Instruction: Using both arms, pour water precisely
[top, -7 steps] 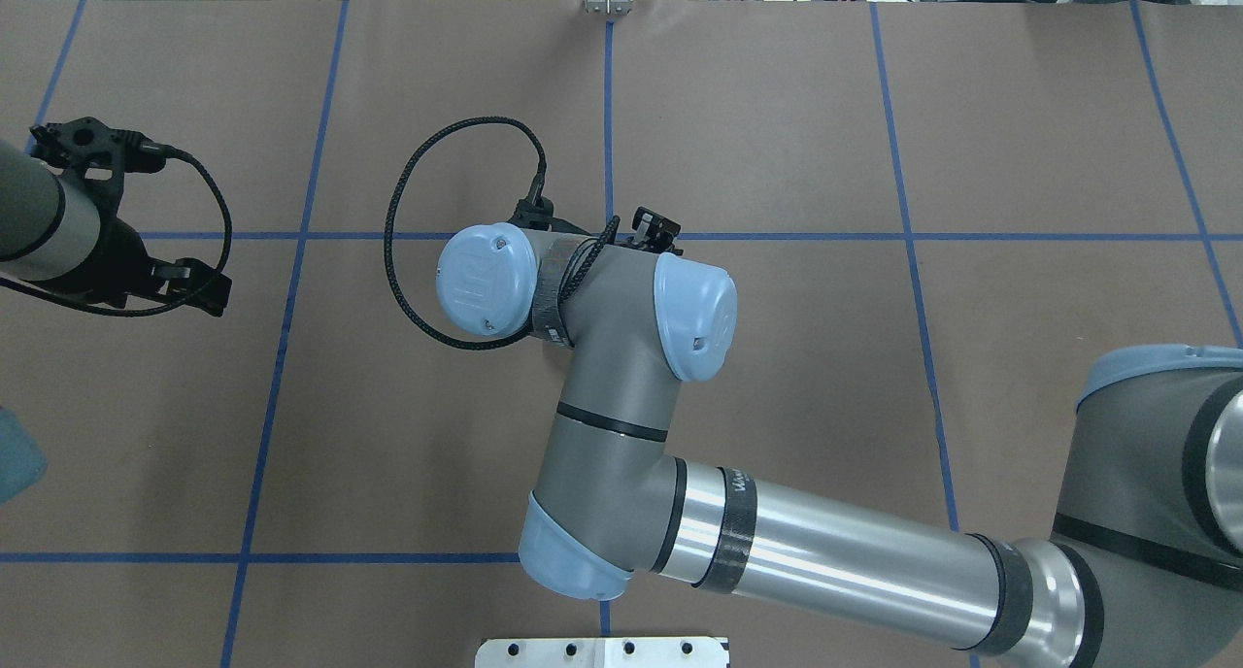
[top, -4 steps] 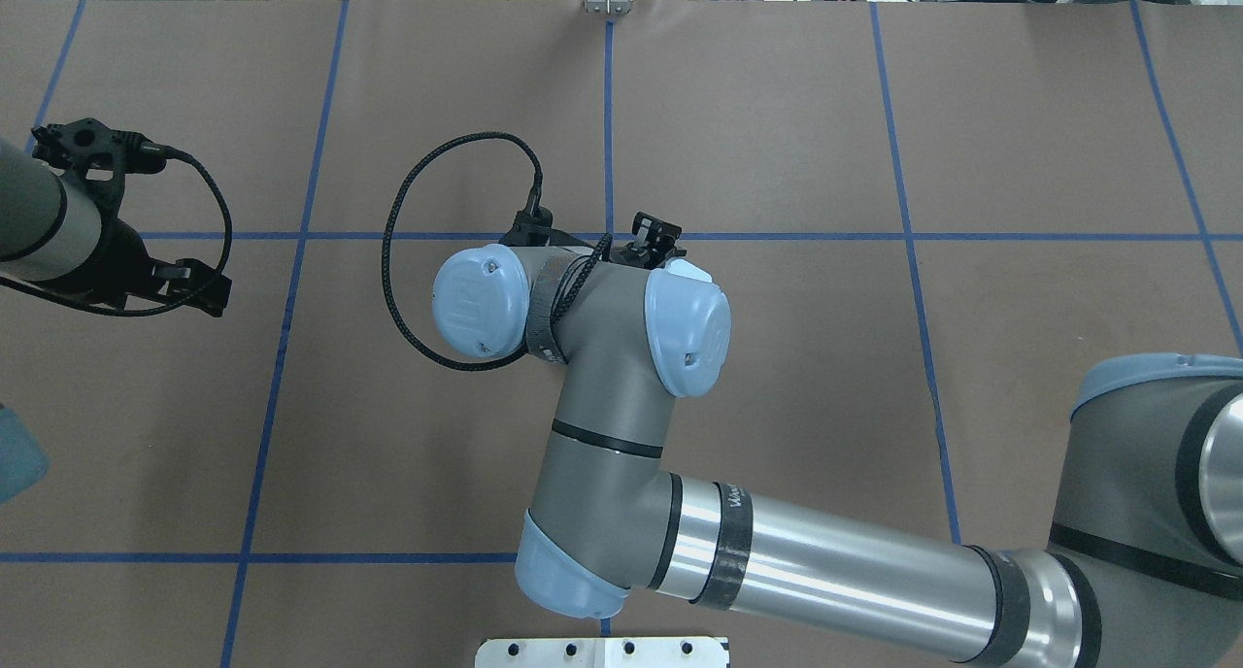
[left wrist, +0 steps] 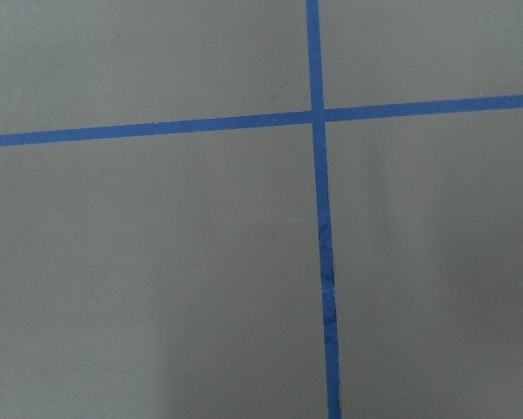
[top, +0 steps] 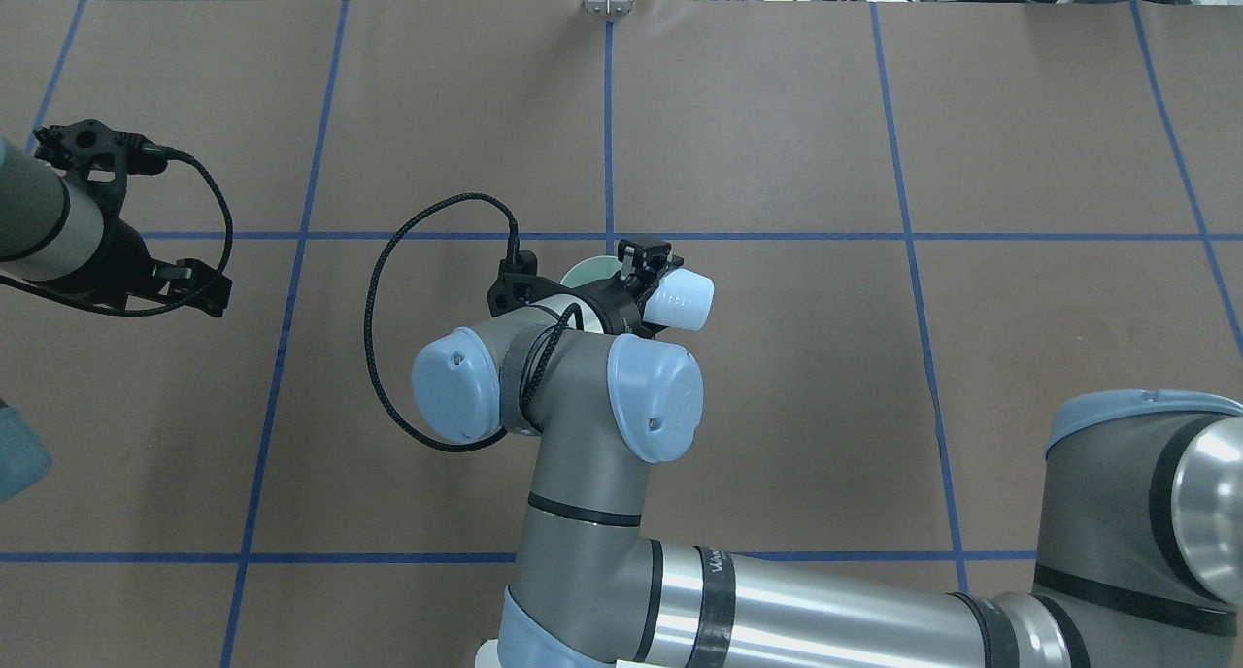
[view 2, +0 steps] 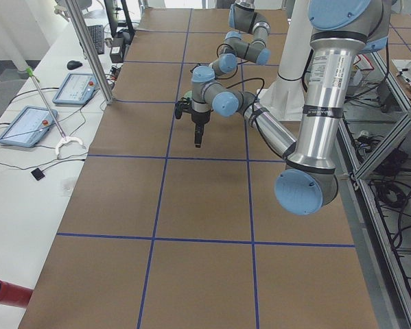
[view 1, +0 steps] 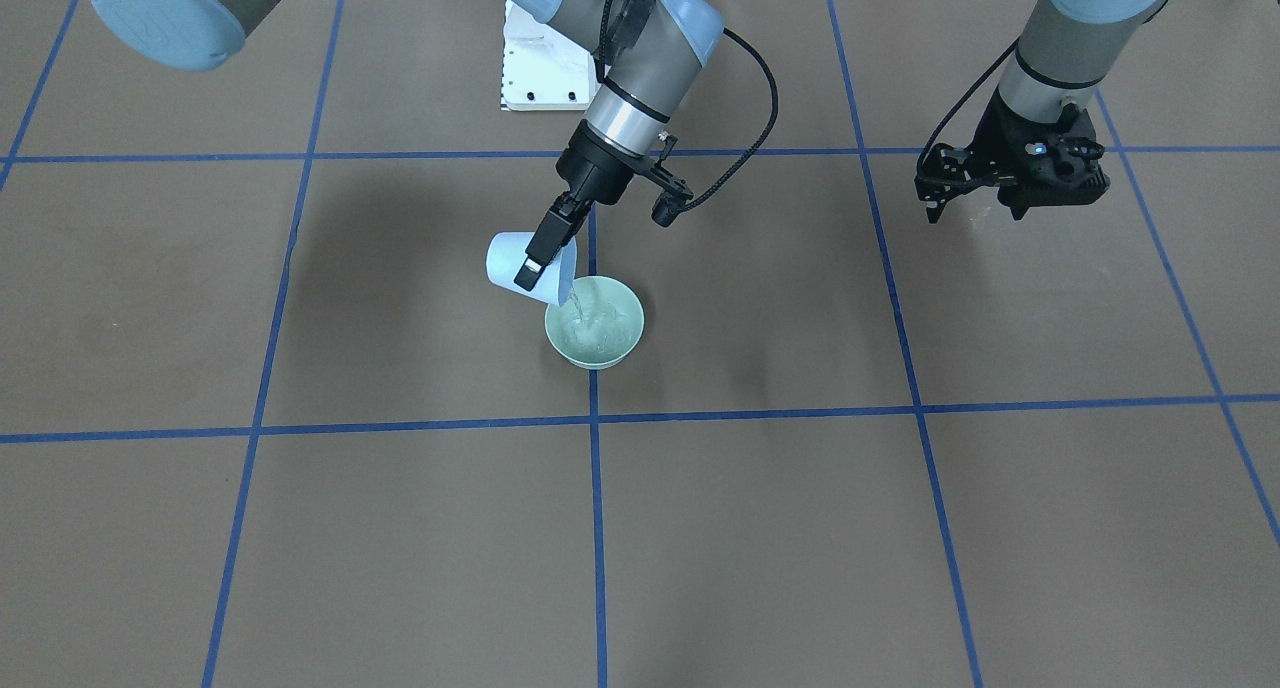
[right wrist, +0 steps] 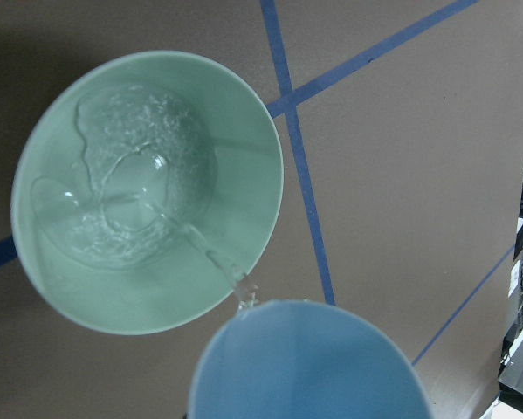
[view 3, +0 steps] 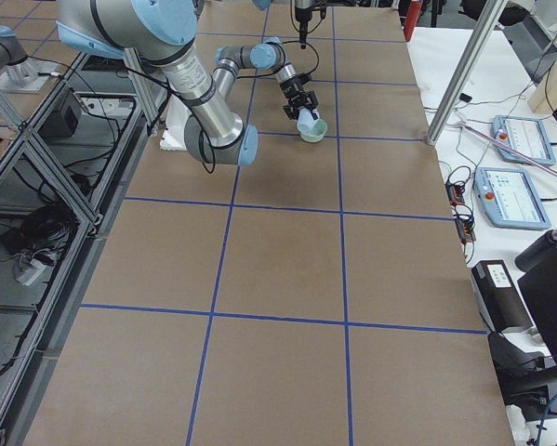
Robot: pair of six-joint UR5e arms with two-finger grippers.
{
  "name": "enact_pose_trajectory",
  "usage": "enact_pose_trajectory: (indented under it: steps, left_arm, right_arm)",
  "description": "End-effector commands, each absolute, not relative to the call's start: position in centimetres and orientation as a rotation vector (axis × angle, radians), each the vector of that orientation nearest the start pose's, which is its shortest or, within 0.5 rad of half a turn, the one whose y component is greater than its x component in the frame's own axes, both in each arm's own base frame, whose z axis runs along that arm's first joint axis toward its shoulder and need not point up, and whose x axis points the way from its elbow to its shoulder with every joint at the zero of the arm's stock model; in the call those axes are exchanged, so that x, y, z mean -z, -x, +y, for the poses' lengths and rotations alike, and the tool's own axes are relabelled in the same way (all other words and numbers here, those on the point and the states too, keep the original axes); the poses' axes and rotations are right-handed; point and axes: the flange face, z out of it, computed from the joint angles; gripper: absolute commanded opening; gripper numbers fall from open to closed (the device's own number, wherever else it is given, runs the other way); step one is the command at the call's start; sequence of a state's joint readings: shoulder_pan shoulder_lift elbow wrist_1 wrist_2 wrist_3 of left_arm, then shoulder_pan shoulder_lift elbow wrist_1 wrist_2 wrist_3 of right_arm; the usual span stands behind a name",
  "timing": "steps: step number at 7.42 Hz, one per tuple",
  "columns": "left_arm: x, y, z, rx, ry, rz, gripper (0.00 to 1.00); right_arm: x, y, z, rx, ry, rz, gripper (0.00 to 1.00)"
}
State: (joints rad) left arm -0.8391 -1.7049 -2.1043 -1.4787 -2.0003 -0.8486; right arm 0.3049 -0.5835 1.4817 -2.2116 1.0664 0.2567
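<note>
My right gripper (view 1: 540, 251) is shut on a light-blue cup (view 1: 508, 260), tipped on its side with its mouth over the near rim of a pale-green bowl (view 1: 620, 348). A thin stream of water (right wrist: 216, 258) runs from the cup's lip (right wrist: 305, 367) into the bowl (right wrist: 235, 262), where clear water (right wrist: 126, 188) ripples. In the overhead view the cup (top: 682, 301) and a bit of the bowl's rim (top: 586, 272) show past my right wrist. My left gripper (view 1: 1018, 200) hangs over bare table far to the side; its fingers are open.
Blue tape lines (view 1: 592, 528) grid the brown table. The white bolted pedestal (view 1: 540, 73) is by my base. Tablets (view 3: 510, 197) and a metal post (view 3: 455, 79) stand on the white bench beyond the table's far edge.
My right wrist has drawn back toward my base and turned, so the tipped cup and the bowl's rim now show in the overhead view. The left arm has stayed put.
</note>
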Motion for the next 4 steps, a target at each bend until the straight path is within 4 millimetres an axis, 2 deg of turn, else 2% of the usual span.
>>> enact_pose_trajectory:
  steps: [1,4]
  left_arm:
    - [-36.53,-26.54,-43.30,-0.009,-0.097,0.692,1.00]
    - [-36.79,-26.64,-43.40,-0.008,-0.094,0.689,1.00]
  right_arm:
    - [-14.99,63.10,-38.50,0.926,-0.569,0.257,0.00]
    - [-15.02,62.99,-38.34,0.923,-0.576,0.248,0.00]
